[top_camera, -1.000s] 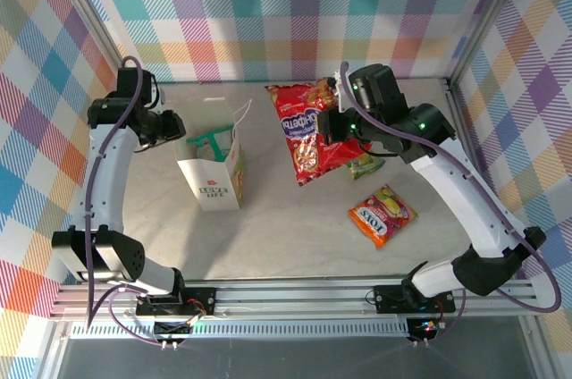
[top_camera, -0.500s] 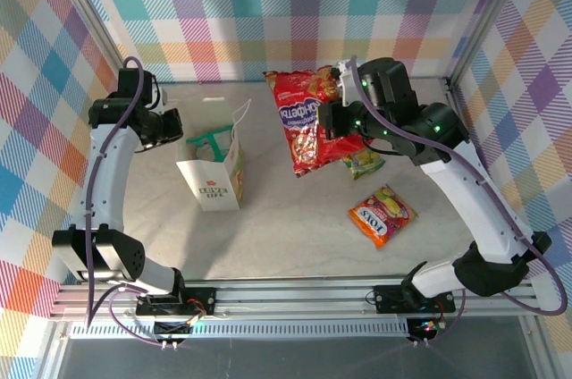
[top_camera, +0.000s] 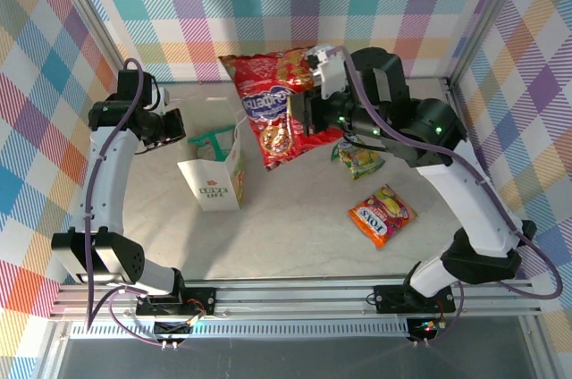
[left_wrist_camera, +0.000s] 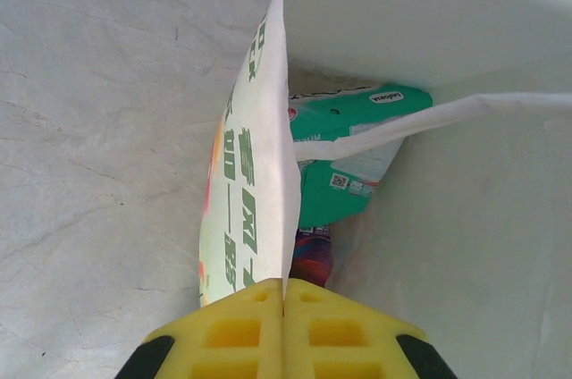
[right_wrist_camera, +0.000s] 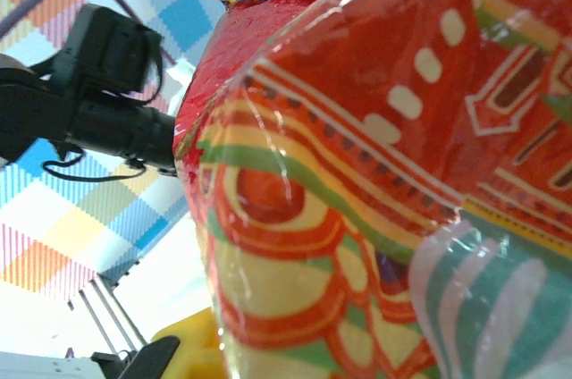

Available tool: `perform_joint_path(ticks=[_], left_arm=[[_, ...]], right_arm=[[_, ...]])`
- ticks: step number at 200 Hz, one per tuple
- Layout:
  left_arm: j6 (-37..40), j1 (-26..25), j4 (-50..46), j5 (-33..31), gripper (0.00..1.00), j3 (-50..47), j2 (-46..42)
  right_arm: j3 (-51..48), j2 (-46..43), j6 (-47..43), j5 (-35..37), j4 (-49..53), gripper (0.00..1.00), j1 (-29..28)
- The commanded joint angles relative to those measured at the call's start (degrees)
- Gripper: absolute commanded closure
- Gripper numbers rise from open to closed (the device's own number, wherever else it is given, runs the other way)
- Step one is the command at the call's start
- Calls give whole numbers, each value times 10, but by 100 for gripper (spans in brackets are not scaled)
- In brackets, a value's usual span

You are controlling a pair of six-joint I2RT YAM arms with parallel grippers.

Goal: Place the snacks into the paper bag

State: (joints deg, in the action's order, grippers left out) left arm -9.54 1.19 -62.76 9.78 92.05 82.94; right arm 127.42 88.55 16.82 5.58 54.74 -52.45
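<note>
1. Pale grey, marble-look tabletop (top_camera: pixel 295 227) carries everything, with checked cloth walls on its left, far and right sides.
2. Large red crinkly foil packet (top_camera: pixel 273 106) hangs off the table at the far middle, just right of the bag's mouth and higher than it, not inside. The right gripper (top_camera: pixel 308 118) is clenched on the packet's right edge. In the right wrist view the glossy foil (right_wrist_camera: pixel 357 173) crowds the lens, with a bit of one yellow finger (right_wrist_camera: pixel 192 343) below it.
3. White paper gift bag with a cartoon print (top_camera: pixel 214 184) stands upright left of centre, its mouth open. The left gripper (top_camera: pixel 174 126) is at the bag's far-left rim. In the left wrist view its yellow fingers are pressed together (left_wrist_camera: pixel 284 294), pinching the bag's thin paper wall (left_wrist_camera: pixel 250 200) between them.
4. Orange foil packet (top_camera: pixel 382 214) lies flat on the table at the near right, well apart from the bag.
5. Green-yellow foil packet (top_camera: pixel 359 160) lies on the table just beyond the orange one, under the right arm.
6. Teal-white foil packet (left_wrist_camera: pixel 344 155) sits inside the bag, also visible through the open mouth from above (top_camera: pixel 212 139).
7. Purple foil packet (left_wrist_camera: pixel 311 258) shows as a small patch deep in the bag, below the teal-white one.
</note>
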Motion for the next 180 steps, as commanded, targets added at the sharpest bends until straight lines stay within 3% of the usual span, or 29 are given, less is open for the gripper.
perform_joint_path(ticks=[1,180], left_arm=[[3,-2,-10,0,100,-12,-18],[-30,41,13,46,89,-75,-78]], right_arm=[[64,23,-9,-2,-100,100,-14],[164,175,91,-37,-254,100,-25]])
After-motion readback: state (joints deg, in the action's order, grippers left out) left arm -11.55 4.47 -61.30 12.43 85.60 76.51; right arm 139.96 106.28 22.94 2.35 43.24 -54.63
